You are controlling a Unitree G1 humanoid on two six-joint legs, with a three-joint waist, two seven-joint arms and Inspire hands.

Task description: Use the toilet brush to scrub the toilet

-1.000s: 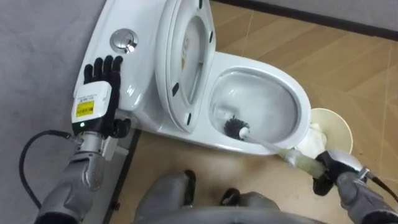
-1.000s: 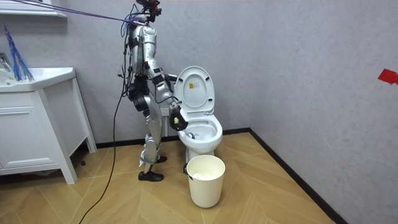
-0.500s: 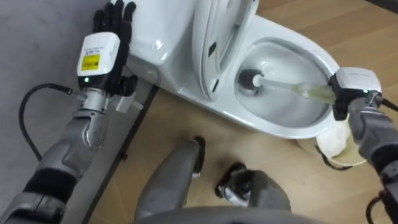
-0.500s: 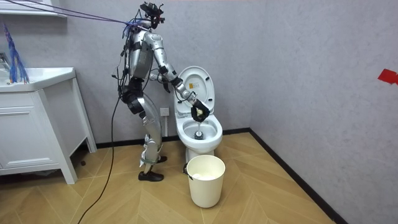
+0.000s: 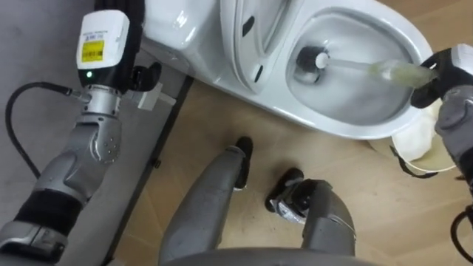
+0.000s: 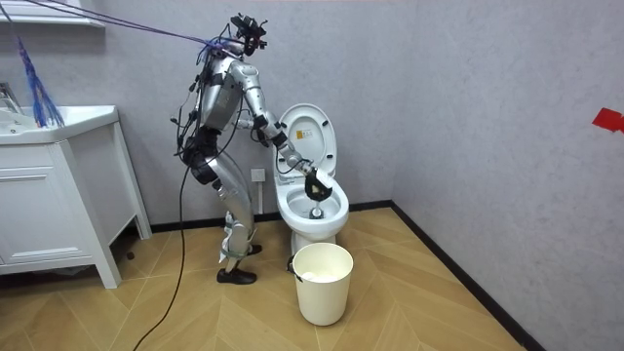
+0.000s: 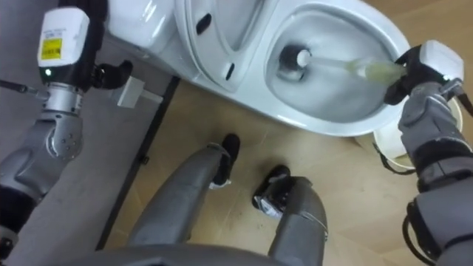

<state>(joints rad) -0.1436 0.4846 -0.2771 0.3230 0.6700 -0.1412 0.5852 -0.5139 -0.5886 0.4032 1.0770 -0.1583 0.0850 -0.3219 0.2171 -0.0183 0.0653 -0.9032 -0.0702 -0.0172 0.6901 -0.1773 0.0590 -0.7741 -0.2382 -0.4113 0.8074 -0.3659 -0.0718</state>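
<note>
The white toilet stands with its seat and lid raised. A toilet brush reaches into the bowl, its dark head near the back and its pale handle running across towards the view's right. My right hand is shut on the end of that handle, just over the rim. My left hand rests at the tank's side, its fingers running straight up past the top edge. In the room view I stand beside the toilet, leaning over it, with the right hand over the bowl.
A white waste bin stands on the wooden floor just in front of the toilet, below my right hand. A white vanity cabinet is at the room view's left. The grey wall is right behind the tank.
I have leaned further over the toilet and the eye view has shifted with it. My right hand swung from the bowl's front to over its rim, and the brush head moved deeper into the bowl.
</note>
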